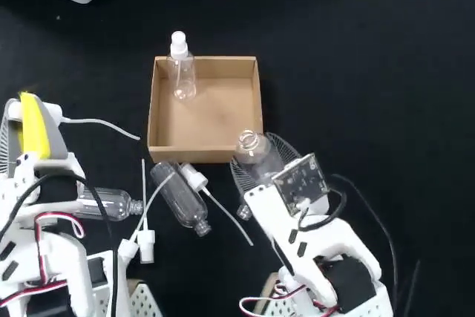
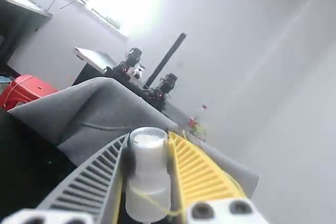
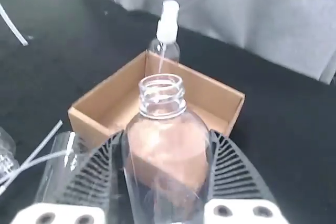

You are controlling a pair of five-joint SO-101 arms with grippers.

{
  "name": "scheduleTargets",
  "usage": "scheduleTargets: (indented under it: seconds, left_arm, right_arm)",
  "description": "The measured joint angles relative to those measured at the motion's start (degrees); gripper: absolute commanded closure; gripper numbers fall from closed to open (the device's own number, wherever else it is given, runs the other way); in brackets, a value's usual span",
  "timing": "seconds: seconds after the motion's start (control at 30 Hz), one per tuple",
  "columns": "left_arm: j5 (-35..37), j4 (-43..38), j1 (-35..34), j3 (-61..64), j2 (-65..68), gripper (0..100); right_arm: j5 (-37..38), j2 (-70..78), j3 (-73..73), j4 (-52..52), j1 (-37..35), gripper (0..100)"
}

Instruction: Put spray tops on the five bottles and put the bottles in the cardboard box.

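Both my grippers are clamped, right gripper [image 3: 165,136] on a clear open-necked plastic bottle [image 3: 163,156] just beside the brown cardboard box [image 1: 200,155], left gripper [image 2: 148,139] on a white plastic spray top [image 2: 149,179] well apart from it, so I fear a crooked meeting leaving the top unseated.

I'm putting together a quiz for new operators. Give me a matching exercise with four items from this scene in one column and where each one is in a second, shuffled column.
1. capped bottle
2. open upright bottle
3. lifted spray top
4. lying bottle

A. in the left claw
B. on the black table
C. inside the cardboard box
D. in the right claw

Pairs: 1-C, 2-D, 3-A, 4-B
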Motion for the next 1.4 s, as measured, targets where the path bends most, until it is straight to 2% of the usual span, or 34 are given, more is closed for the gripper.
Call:
scheduleTargets:
  seconds: [0.23, 0.37, 0.73, 0.9, 1.07, 1.2, 1.4]
  left_arm:
    - [0.18, 0.00, -0.35, 0.00, 0.00, 97]
    - [0.26, 0.00, -0.35, 0.00, 0.00, 97]
    - [0.35, 0.00, -0.35, 0.00, 0.00, 97]
    - [3.25, 0.00, -0.35, 0.00, 0.00, 97]
    - [4.31, 0.00, -0.35, 0.00, 0.00, 97]
    - [6.07, 0.00, -0.35, 1.58, 0.00, 97]
    - [9.85, 0.00, 5.01, 3.08, 0.00, 97]
  right_arm:
    - [0.00, 0.00, 5.63, -10.46, -0.44, 90.0]
    - [0.00, 0.00, 9.32, -12.84, -0.79, 90.0]
    - [0.00, 0.00, 11.69, -12.66, -0.88, 89.9]
    - [0.00, 0.00, 11.96, -12.66, -0.88, 89.9]
    - [0.00, 0.00, 14.95, -12.66, -7.30, 89.9]
    - [0.00, 0.00, 15.03, -12.66, -9.05, 89.9]
    - [0.00, 0.00, 15.21, -12.66, -9.05, 89.6]
